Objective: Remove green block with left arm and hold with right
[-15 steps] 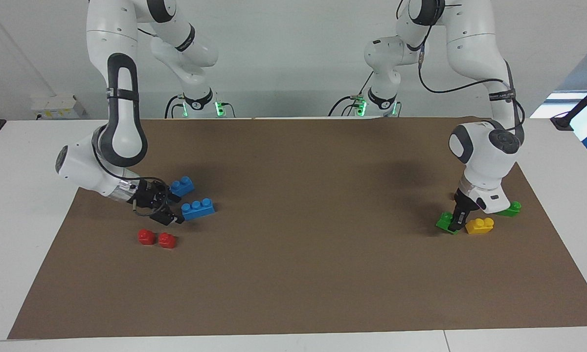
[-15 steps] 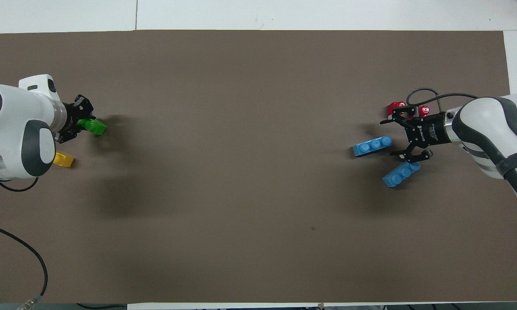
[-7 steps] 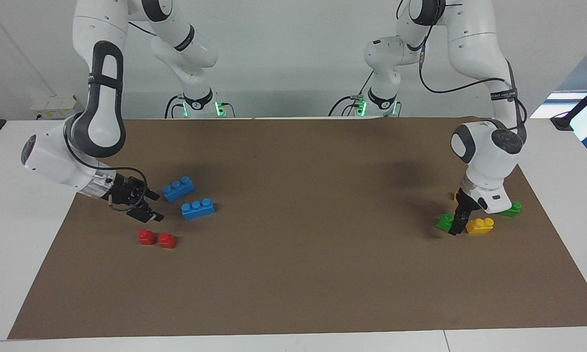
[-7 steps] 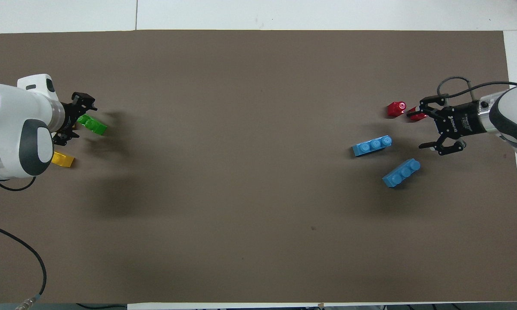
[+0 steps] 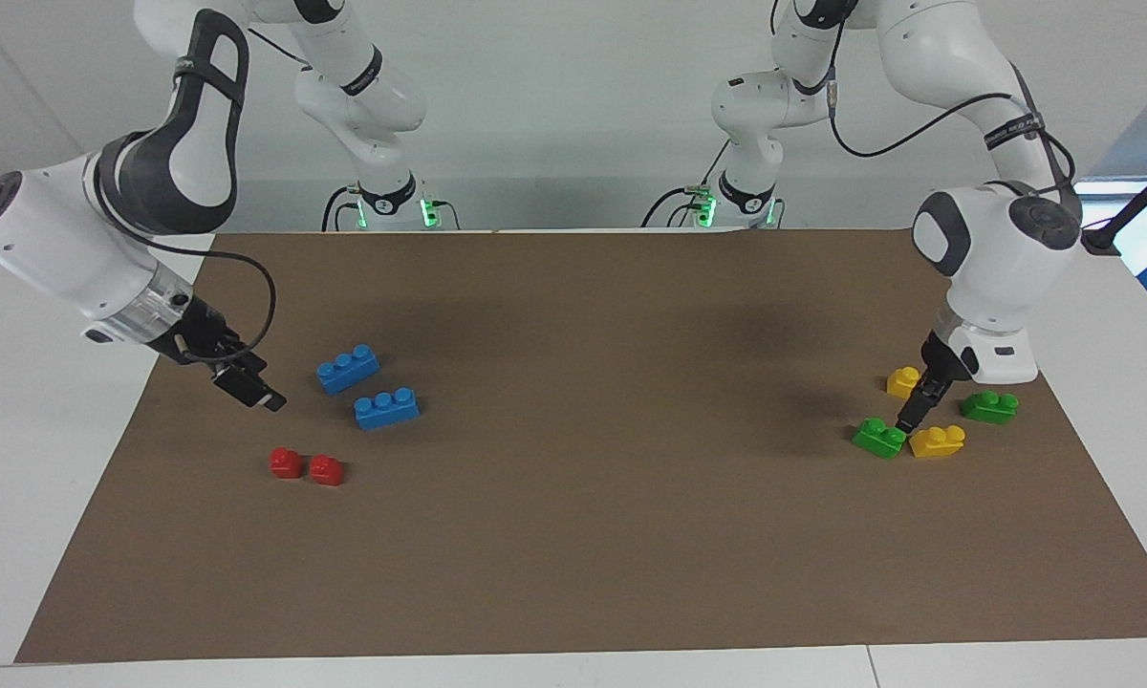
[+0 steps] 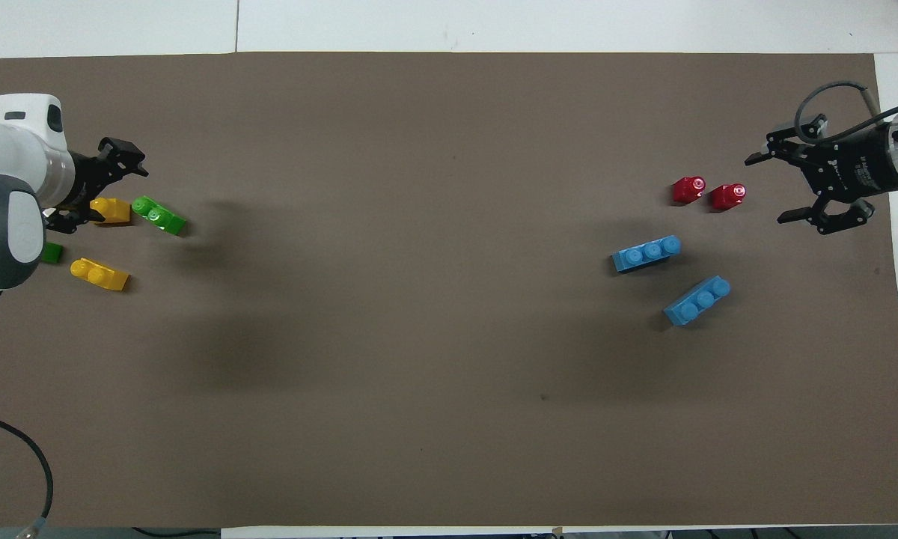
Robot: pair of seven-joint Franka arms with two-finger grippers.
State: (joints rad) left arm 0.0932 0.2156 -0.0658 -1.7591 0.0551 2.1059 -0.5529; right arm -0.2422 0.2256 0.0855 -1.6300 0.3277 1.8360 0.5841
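Small bright green plastic two-stud brick (image 5: 879, 438) (image 6: 159, 215) lies flat, studs up, on the brown mat (image 5: 573, 535) (image 6: 419, 337) covering the surface, toward the left arm's end. Its long axis runs slantwise to the mat's edges, one end turned toward the middle of the mat. The left pincer (image 5: 918, 409) (image 6: 97, 183), fingers spread and gripping nothing, hangs raised just beside the brick, its tips apart from it and over and beside the yellow two-stud plastic brick (image 5: 904, 381) (image 6: 111, 210) farther from the robots. A second yellow two-stud brick (image 5: 937, 440) (image 6: 99, 274) lies nearer the robots, toward the mat's edge at the left arm's end. A second green two-stud brick (image 5: 990, 406) (image 6: 51, 252) sits close to that edge, partly covered by the wrist in the overhead view. Toward the right arm's end lie two blue three-stud bricks (image 5: 348, 369) (image 6: 646, 254) and (image 5: 386, 408) (image 6: 696, 300), and two small red plastic pieces (image 5: 286, 463) (image 6: 727, 196) and (image 5: 326, 469) (image 6: 688, 189). The right pincer (image 5: 248, 387) (image 6: 789, 187), also spread and empty, hangs over the mat's edge beside the red pieces.
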